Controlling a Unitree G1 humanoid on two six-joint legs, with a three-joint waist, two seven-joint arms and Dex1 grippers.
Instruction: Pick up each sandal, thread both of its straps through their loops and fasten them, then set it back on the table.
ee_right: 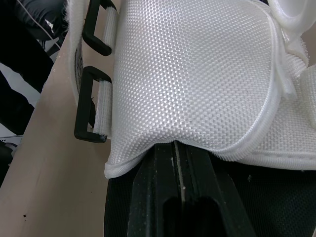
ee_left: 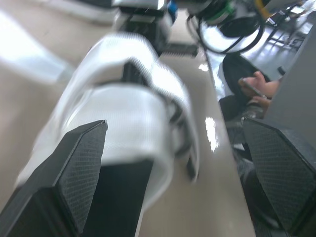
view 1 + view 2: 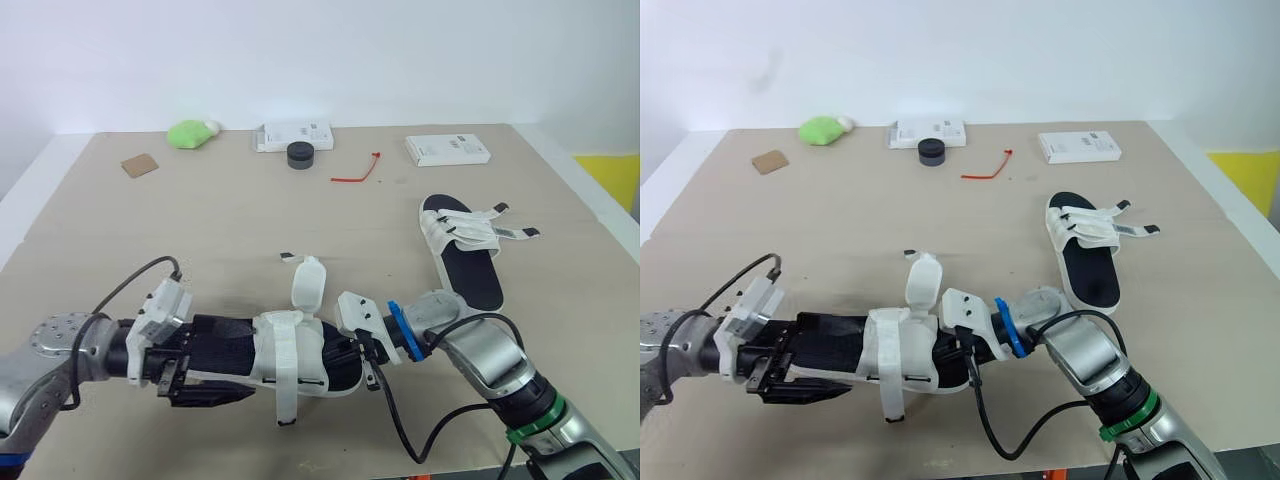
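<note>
Head views: a sandal (image 3: 290, 365) lies at the table's (image 3: 200, 230) near edge between the two grippers, with one white strap (image 3: 308, 285) standing up loose. The left gripper (image 3: 200, 385) is at one end and the right gripper (image 3: 368, 355) at the other. A second sandal (image 3: 462, 248) lies well apart to the right. A green lump (image 3: 190, 133), a card (image 3: 140, 165), two boxes (image 3: 295, 134) (image 3: 447, 150), a black cap (image 3: 300, 155) and a red tie (image 3: 357, 172) sit far back, away from both arms.

Left wrist view: the fingers (image 2: 79, 173) are spread wide, released, and the sandal touches neither of them. A person's hand (image 2: 254, 84) shows past the table.

Right wrist view: the fingers (image 1: 197, 197) are clenched together under a strap's edge; I cannot tell whether they pinch it. Two black loops (image 1: 91, 106) sit beside the strap.
</note>
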